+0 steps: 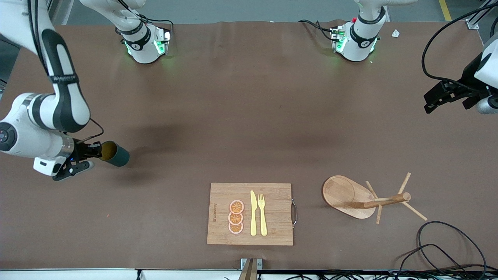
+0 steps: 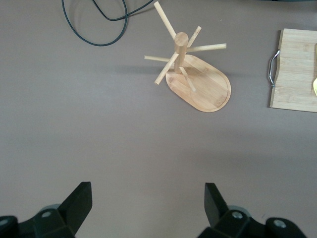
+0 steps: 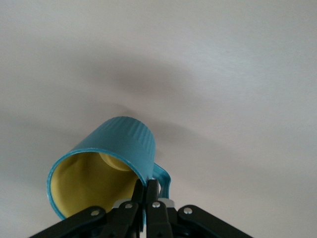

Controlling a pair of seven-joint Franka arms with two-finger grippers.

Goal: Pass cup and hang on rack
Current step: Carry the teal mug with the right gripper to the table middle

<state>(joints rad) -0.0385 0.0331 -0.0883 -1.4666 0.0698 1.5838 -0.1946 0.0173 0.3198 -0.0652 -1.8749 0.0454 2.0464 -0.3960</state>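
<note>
2 tools sit at separate ends of the desk [image 1: 249,116]. The right tool [image 1: 92,151] pinches the rim of the dark teal ribbed cup [image 1: 115,154], lying sideways. The left tool [image 1: 439,97], jaws spread and empty, waits above the light wooden peg rack [image 1: 350,196], well apart from the cup.

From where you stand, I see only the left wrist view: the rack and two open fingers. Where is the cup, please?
Observer: The cup lies on its side at the right arm's end of the table, and the right gripper is shut on its rim.
Operator: Is the cup lifted?
Observer: I cannot tell; its shadow sits close under it.
Operator: What lies between cup and rack?
Observer: A cutting board carrying a knife, a fork and orange slices.
</note>
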